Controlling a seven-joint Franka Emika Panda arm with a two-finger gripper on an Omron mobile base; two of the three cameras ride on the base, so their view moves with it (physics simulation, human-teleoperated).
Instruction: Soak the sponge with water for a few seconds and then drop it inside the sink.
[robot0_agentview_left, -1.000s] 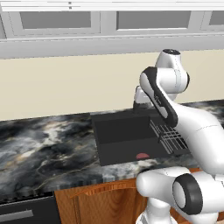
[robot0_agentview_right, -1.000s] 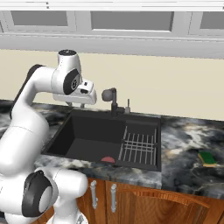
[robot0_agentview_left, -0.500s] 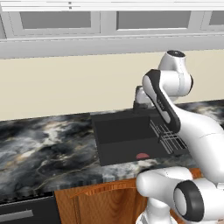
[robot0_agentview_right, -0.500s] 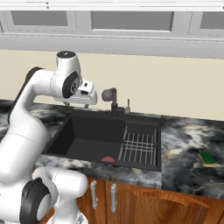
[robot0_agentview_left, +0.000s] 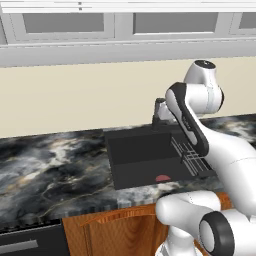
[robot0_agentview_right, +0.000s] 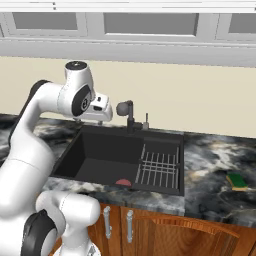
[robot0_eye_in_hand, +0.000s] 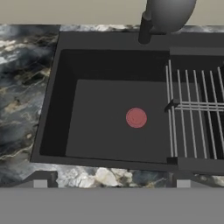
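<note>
The sponge (robot0_agentview_right: 236, 181), a small yellow block with a green layer, lies on the marbled counter to the right of the sink (robot0_agentview_right: 117, 145). The sink is a black basin (robot0_agentview_left: 137, 147) with a reddish spot (robot0_eye_in_hand: 136, 118) on its floor and a dark tap (robot0_agentview_right: 127, 111) at the back. My gripper (robot0_eye_in_hand: 111, 183) hangs above the basin (robot0_eye_in_hand: 113, 65) near the tap, looking down into it. Its fingertips (robot0_eye_in_hand: 40, 183) stand far apart with nothing between them, so it is open. The water is out of view.
A wire rack (robot0_agentview_right: 158, 167) fills the right part of the basin (robot0_eye_in_hand: 192, 113). Grey-black marbled counter (robot0_agentview_left: 55, 160) runs to the left and right of the sink, with wooden cabinet doors (robot0_agentview_right: 165, 230) below. A cream wall and upper cabinets rise behind.
The jaws have gone from partly open to wide open. The arm's upper part has shifted slightly; sponge and sink are unmoved.
</note>
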